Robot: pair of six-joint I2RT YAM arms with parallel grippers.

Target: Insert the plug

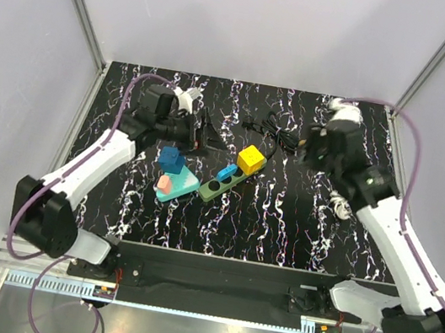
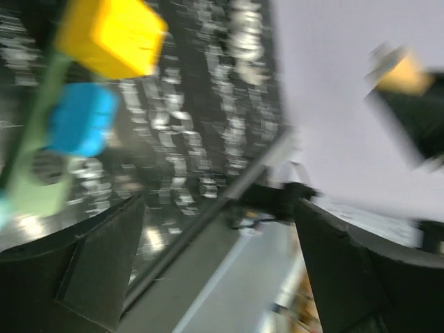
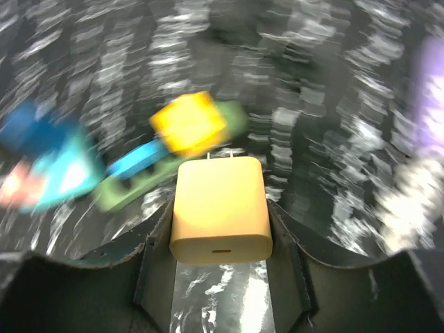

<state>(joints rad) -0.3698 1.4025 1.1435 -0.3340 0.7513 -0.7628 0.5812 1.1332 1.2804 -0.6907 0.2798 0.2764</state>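
My right gripper (image 3: 220, 232) is shut on a pale orange charger plug (image 3: 218, 194), its two prongs pointing ahead toward the green power strip (image 3: 132, 187). That strip (image 1: 221, 183) lies mid-table and carries a yellow cube plug (image 1: 250, 159) and a blue plug (image 1: 226, 172); empty round sockets show at its near end. In the top view the right gripper (image 1: 309, 151) hovers to the right of the strip. My left gripper (image 1: 196, 132) stands open and empty to the strip's left; its blurred wrist view shows the yellow cube (image 2: 111, 35), the blue plug (image 2: 80, 118) and the strip (image 2: 35, 187).
A teal strip (image 1: 176, 188) with a dark blue plug (image 1: 170, 158) and a pink plug (image 1: 165, 183) lies just left of the green one. A black cable (image 1: 269, 130) is coiled behind. A white object (image 1: 341, 206) sits at the right. Walls enclose the table.
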